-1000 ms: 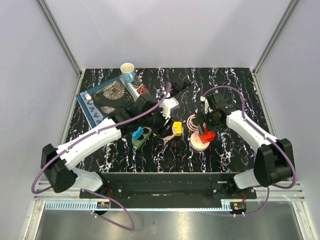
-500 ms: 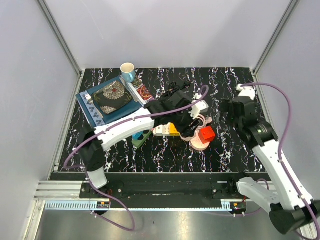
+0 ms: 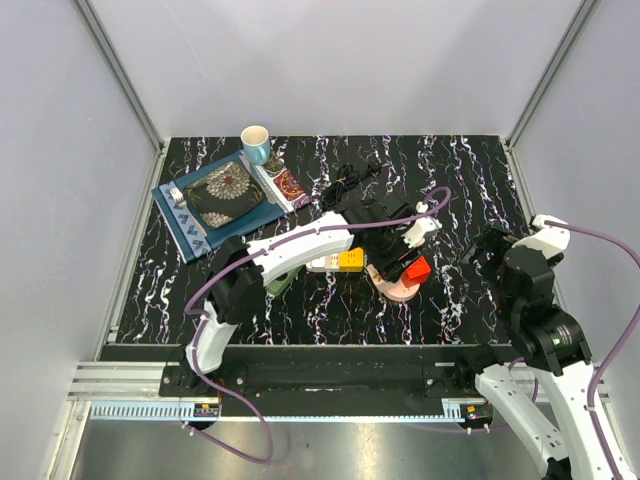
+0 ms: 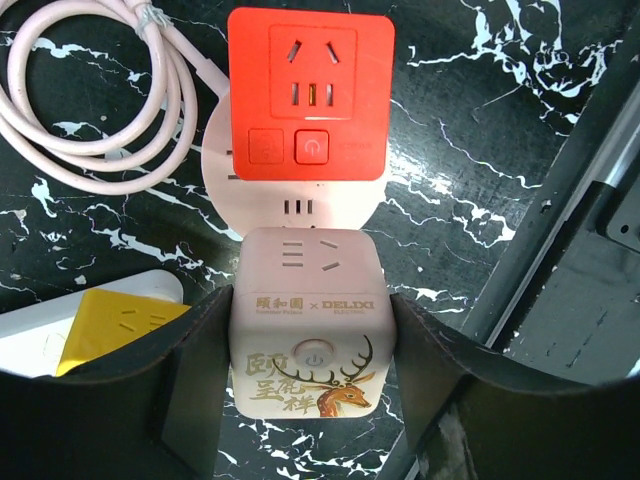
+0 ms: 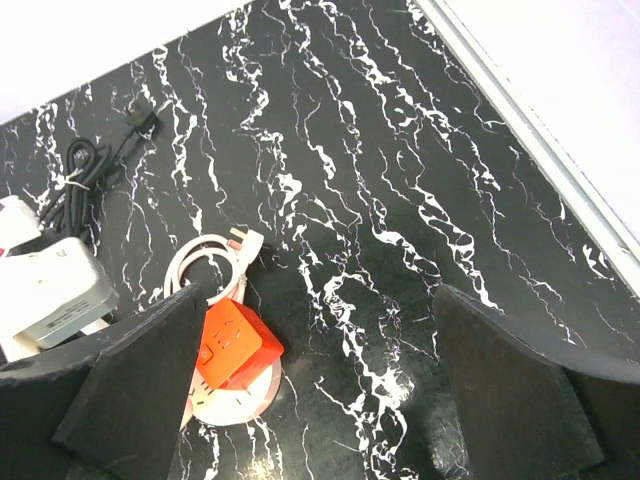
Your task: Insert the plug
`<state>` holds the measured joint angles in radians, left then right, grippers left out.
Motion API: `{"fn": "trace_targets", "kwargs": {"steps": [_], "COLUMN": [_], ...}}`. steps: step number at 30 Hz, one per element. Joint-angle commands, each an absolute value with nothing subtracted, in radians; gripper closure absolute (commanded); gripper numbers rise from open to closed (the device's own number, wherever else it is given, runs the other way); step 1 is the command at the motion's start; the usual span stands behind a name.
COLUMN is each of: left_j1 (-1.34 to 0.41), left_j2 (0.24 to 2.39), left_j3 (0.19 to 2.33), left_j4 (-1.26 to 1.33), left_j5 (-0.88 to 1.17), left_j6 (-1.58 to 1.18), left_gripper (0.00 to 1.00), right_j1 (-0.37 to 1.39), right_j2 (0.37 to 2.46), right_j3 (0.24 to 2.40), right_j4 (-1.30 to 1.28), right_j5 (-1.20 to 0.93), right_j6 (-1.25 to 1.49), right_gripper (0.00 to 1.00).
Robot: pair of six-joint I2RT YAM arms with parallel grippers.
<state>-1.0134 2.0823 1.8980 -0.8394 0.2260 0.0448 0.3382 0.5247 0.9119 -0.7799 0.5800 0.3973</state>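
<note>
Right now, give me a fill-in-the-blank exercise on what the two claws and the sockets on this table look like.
1. The left claw is closed on a pink cube socket printed with a ____.
2. The yellow cube sits on a ____ power strip.
3. The right claw has its jaws ____, with nothing between them.
4. The blue cup stands ____ near the table's far edge.

Missing words: deer; white; open; upright.
</note>
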Motion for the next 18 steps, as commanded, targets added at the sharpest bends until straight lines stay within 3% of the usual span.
{"fn": "trace_targets", "kwargs": {"steps": [1, 18], "left_j1": [-1.017, -1.020], "left_j2": [2.118, 2.180], "left_j3": [1.997, 2.002], "left_j4": [-0.842, -0.853], "left_j5": [0.195, 0.204], "left_j6": [0.054, 0.067], "left_gripper": [1.00, 1.00], "right_j1": [0.337, 0.337], "right_j2": [0.491, 0.472], "right_j3": [0.902, 0.874], "right_j4": [-0.727, -0.732], "right_j5": [0.637, 0.611], "right_j6": [0.368, 0.347], "right_gripper": [0.00, 0.00]}}
